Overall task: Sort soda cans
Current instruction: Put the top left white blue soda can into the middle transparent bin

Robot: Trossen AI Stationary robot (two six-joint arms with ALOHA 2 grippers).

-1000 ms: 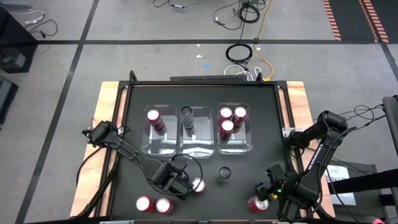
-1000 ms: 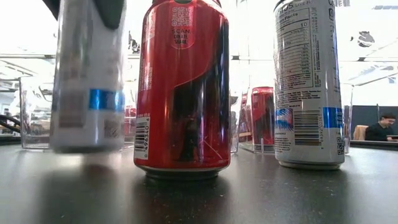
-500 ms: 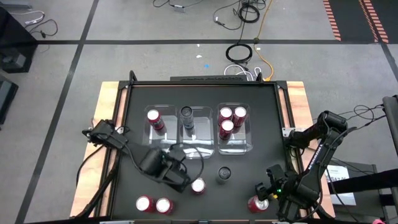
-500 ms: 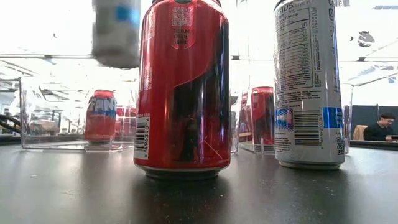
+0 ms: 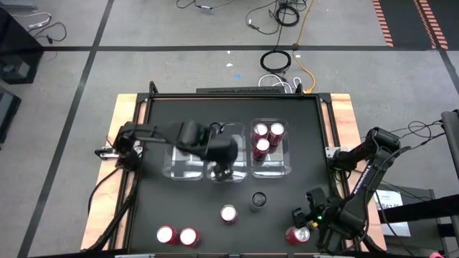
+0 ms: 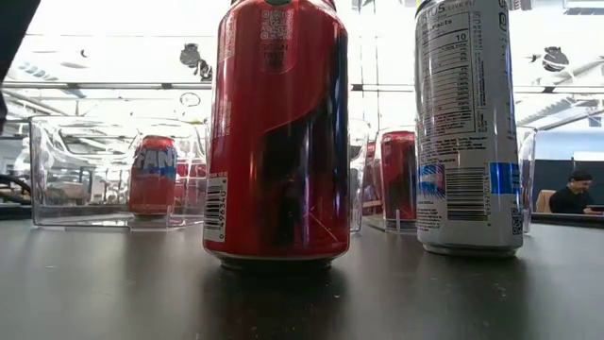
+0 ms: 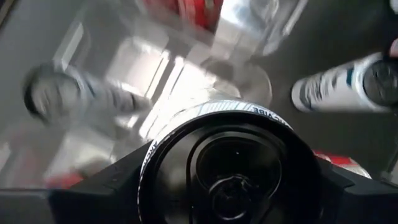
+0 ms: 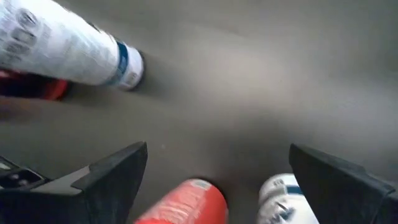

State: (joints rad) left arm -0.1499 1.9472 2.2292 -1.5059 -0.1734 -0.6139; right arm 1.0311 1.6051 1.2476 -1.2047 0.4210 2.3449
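Gripping silver can (image 7: 233, 168) | left end effector (image 5: 224, 169) over middle bin (image 5: 188, 169) | right end effector (image 5: 310, 231) wide open, empty

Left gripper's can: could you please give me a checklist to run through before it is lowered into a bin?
1. Grip: silver can sits between the left gripper's fingers: ok.
2. Position: gripper over the middle bin: ok.
3. Free space beneath it: hidden by the arm: cannot tell.
4. Right bin holds only red cans, so not this can's place: ok.
5. Right gripper open, far off at the table's front: ok.
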